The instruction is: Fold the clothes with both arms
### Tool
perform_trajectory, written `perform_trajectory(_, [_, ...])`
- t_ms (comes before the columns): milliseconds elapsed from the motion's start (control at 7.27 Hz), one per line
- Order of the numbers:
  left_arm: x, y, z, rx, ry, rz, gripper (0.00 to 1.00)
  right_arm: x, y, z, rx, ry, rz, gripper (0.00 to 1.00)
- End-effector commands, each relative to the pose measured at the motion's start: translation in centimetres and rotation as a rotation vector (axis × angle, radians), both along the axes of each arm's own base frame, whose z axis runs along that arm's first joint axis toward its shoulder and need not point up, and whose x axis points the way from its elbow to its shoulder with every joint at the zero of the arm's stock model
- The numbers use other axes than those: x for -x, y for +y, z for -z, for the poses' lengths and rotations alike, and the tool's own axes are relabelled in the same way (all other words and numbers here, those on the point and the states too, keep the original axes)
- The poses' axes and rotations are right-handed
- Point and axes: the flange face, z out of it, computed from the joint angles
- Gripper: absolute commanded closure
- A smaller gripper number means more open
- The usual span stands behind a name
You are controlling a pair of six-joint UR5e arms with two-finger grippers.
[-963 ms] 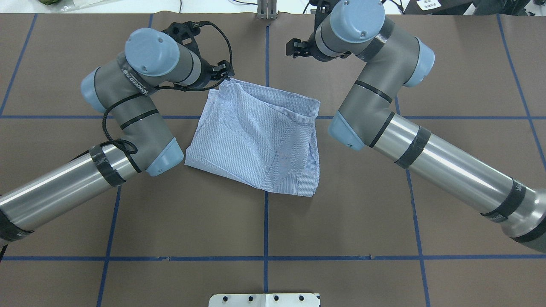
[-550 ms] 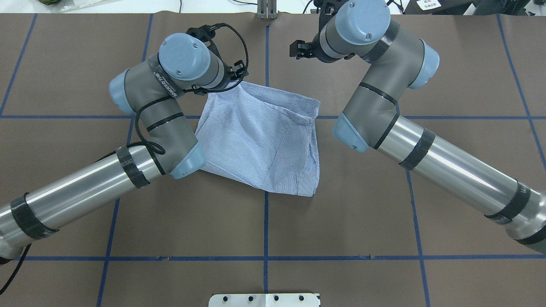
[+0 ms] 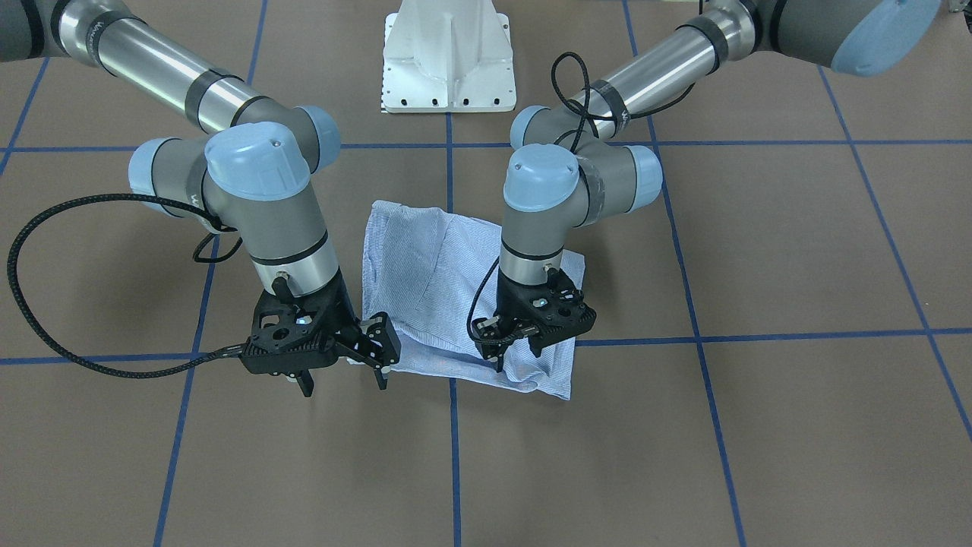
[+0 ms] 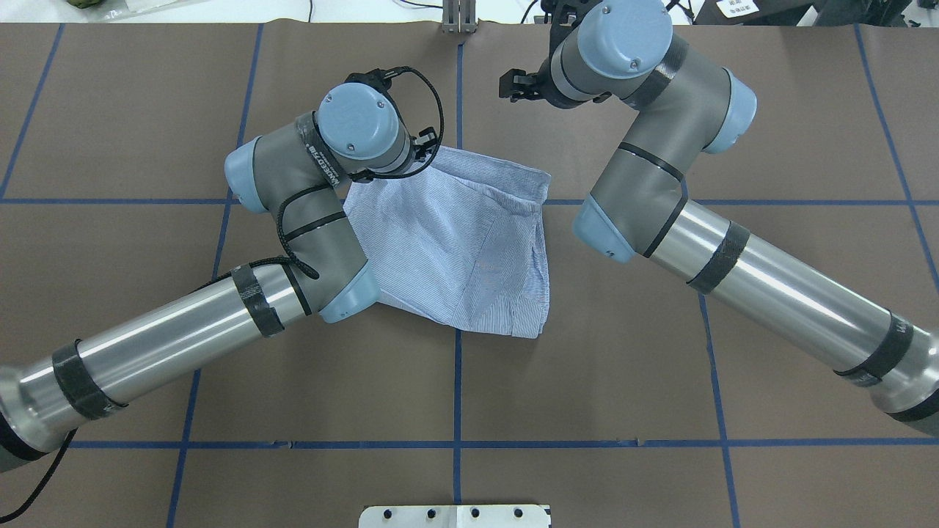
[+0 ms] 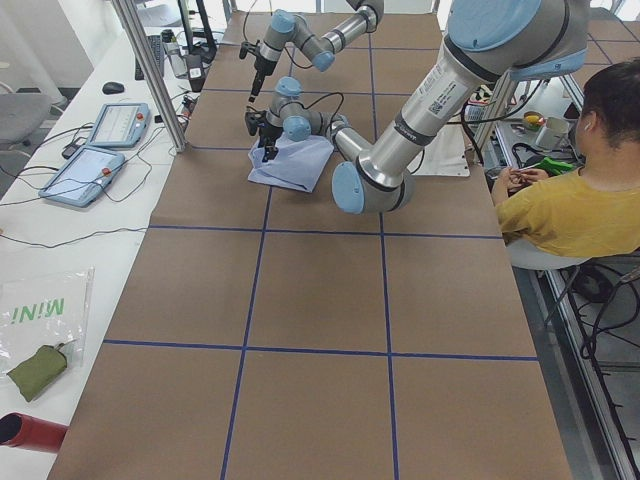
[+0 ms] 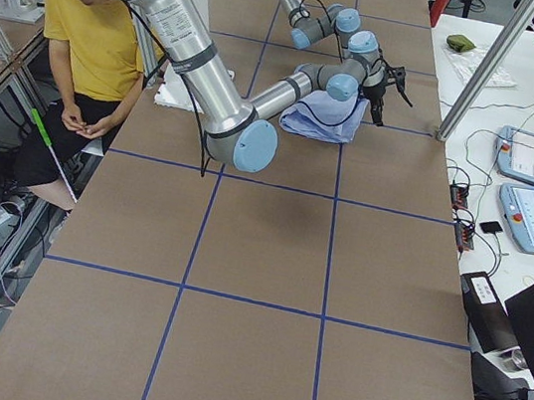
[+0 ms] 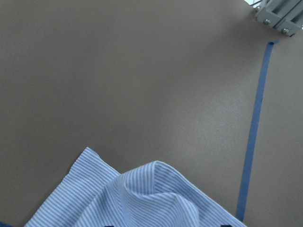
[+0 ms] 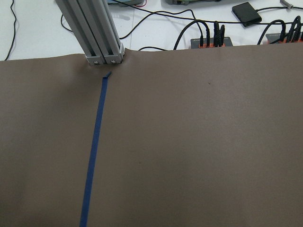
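The light blue striped shirt lies folded into a rough square at the table's middle, also seen in the front view. My left gripper is closing over the shirt's far left corner. In the left wrist view that corner shows as a raised fold. From overhead the left gripper is mostly hidden under its wrist. My right gripper hangs open just off the shirt's far right edge, with nothing between its fingers. Its wrist view shows bare table, with a metal post and cables beyond.
Blue tape lines divide the brown table. The white pedestal base stands on the robot's side. An aluminium post stands at the far edge. A seated person in yellow is beside the table. Two tablets lie beyond it.
My left arm has swung to the right, coming in over the shirt's far left corner. The right arm has hardly moved.
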Motion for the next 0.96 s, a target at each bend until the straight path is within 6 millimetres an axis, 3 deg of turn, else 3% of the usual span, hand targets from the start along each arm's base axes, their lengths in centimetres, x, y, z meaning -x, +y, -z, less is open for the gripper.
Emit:
perform_trajectory(0, [0.0,0.0,0.1,-0.026,-0.010,-0.021,1.00,0.1,0.0,0.2,-0.001,-0.002,0.000,0.02])
perform_trajectory(550, [0.3,-1.8,-1.2,-0.063,-0.070,0.007,1.00,0.5,0.3,0.1,-0.007,0.004,-0.005,0.01])
perform_trajectory(825, [-1.6,-4.0,-1.3,-0.067,-0.097,0.052,1.00,1.1,0.7,0.3,-0.007,0.003,0.000,0.01])
